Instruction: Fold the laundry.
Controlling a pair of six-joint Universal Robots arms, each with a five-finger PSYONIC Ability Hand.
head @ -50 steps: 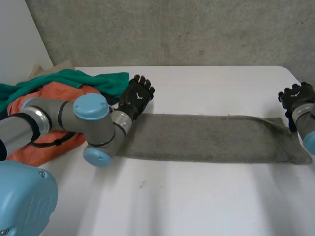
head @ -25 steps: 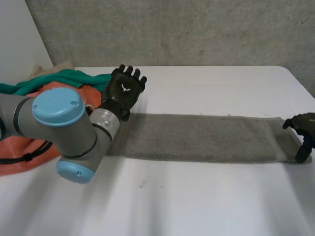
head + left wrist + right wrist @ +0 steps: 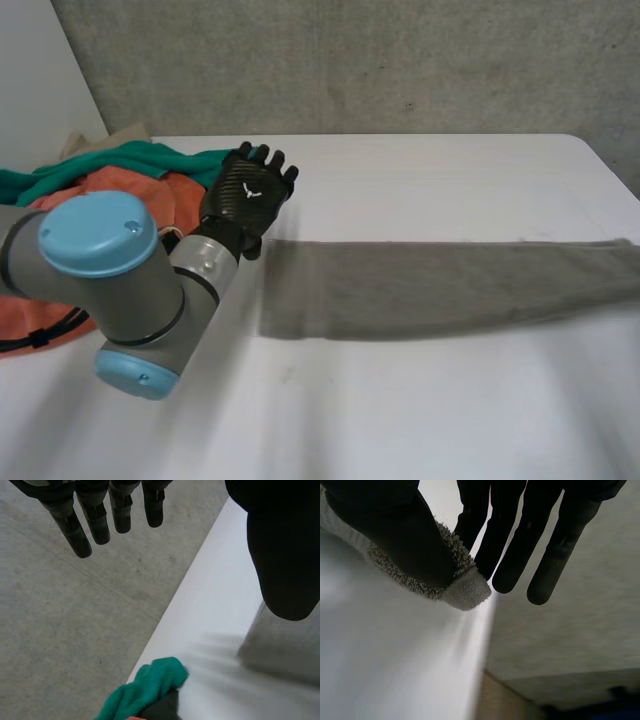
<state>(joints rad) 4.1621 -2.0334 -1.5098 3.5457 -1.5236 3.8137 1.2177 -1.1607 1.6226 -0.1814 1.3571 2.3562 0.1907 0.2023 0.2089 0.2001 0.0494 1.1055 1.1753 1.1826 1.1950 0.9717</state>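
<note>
Pinches a corner of the grey towel [image 3: 420, 290] between thumb and fingers of the right hand [image 3: 390, 535]; holds the left hand [image 3: 248, 190] spread, empty, near the other end. Seems barely started: stretched flat on the table [image 3: 400, 420], no fold made; teal-and-orange pile [image 3: 120, 175] waiting.

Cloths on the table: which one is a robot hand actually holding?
The grey towel: the right hand pinches its corner. The green cloth and orange cloth lie heaped beside the open left hand, unheld.
</note>
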